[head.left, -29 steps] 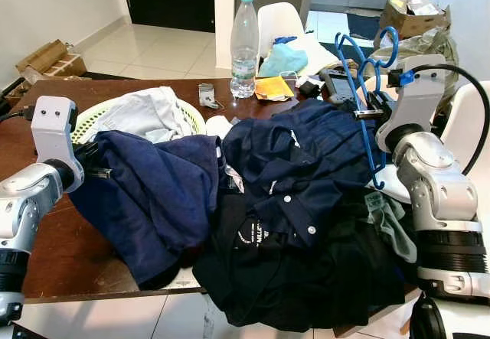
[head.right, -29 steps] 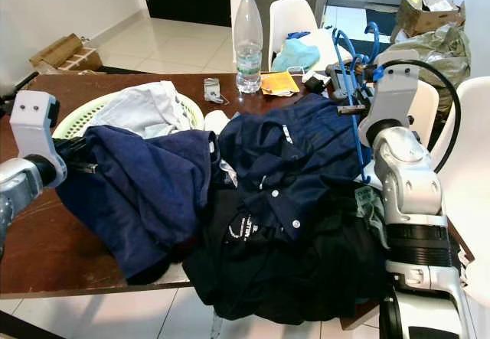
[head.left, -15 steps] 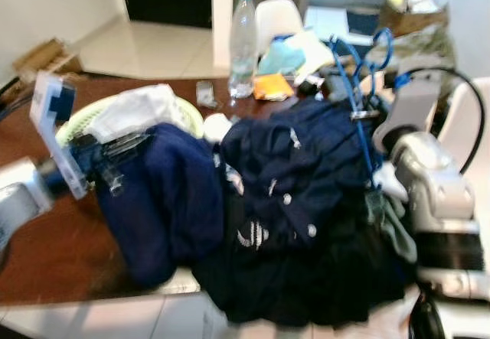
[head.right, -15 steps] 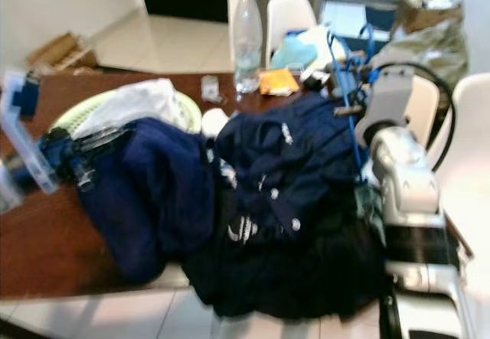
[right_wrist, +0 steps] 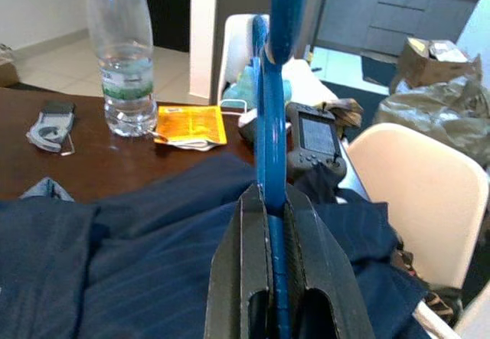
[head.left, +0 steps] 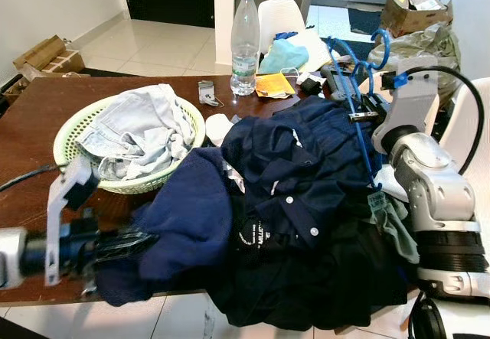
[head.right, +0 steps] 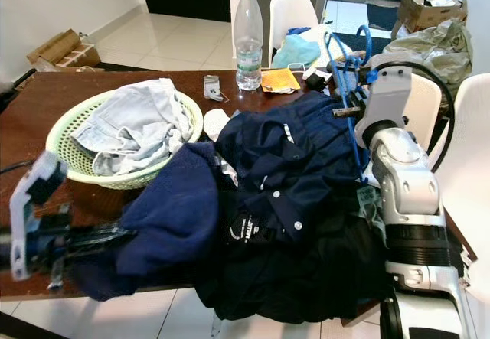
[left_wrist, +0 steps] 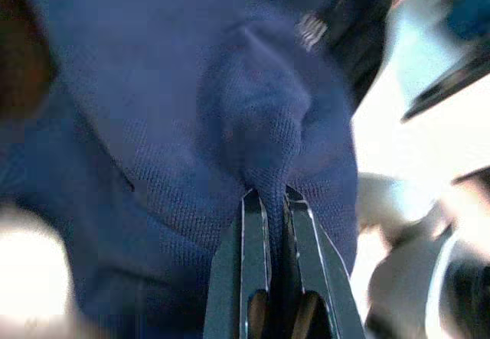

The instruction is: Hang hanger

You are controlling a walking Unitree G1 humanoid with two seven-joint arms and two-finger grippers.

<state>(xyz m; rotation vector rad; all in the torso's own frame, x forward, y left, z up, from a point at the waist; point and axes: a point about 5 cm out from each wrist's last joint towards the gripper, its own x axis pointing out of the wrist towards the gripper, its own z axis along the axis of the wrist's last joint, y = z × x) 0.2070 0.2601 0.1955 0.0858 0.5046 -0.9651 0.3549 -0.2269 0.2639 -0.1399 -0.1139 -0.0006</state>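
Note:
A blue plastic hanger [head.left: 357, 79] stands upright at the table's right side, and my right gripper [head.left: 364, 112] is shut on it; the right wrist view shows its blue bar clamped between the fingers [right_wrist: 272, 201]. My left gripper [head.left: 115, 244] is low at the table's front left edge, shut on a fold of a navy blue knit garment [head.left: 191, 216]. That pinched fold sits between the fingers in the left wrist view [left_wrist: 269, 201]. The garment trails from the gripper to a pile with a dark blue buttoned shirt [head.left: 306, 163] and black clothing [head.left: 306, 285].
A pale green basket [head.left: 64, 138] holding light denim stands on the brown table [head.left: 31, 102] at the left. A water bottle [head.left: 245, 40], an orange packet [head.left: 273, 85] and small items sit at the back. White chairs [head.left: 279, 17] stand behind and to the right.
My left arm has moved toward the table's front left edge, dragging the navy garment off the basket, which now stands uncovered. The right gripper and hanger have barely moved.

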